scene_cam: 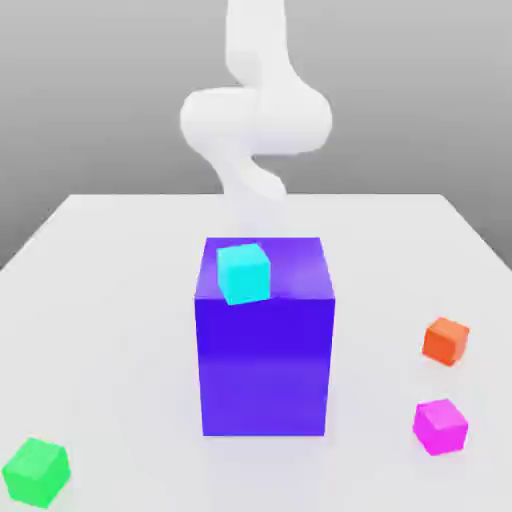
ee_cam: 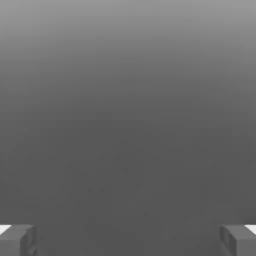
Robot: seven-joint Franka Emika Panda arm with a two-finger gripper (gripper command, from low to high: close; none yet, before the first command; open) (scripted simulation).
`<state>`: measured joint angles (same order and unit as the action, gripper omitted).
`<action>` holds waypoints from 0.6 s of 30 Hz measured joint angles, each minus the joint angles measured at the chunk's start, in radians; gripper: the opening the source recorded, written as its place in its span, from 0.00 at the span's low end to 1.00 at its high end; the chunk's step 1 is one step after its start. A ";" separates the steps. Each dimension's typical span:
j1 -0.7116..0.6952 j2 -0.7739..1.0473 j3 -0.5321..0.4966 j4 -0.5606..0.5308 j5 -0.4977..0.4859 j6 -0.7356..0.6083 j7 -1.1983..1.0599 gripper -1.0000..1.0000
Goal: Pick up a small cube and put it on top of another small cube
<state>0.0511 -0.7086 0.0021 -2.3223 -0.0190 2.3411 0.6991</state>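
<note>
Arm: white, rising behind the blue block at the far side of the table.
Fingers: spread wide apart, one grey tip at each lower corner of the hand view, nothing between them but plain grey.
Pink cube: on the table, toward the exterior view's right and front, well apart from the block.
Orange cube: on the table, just behind the pink cube, not touching it.
Blue block: large, upright, mid-table.
Cyan cube: sits on top of the blue block, near its front left edge, slightly turned.
Green cube: on the table at the exterior view's front left corner.
</note>
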 joint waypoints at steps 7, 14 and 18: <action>0.139 0.260 0.003 -0.063 -0.039 0.117 -0.298 0.50; 0.262 0.514 0.014 -0.125 -0.049 0.231 -0.609 0.50; 0.325 0.659 0.041 -0.161 -0.043 0.297 -0.795 0.50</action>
<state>0.3764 -0.0500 0.0429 -2.4829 -0.0624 2.6384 -0.0960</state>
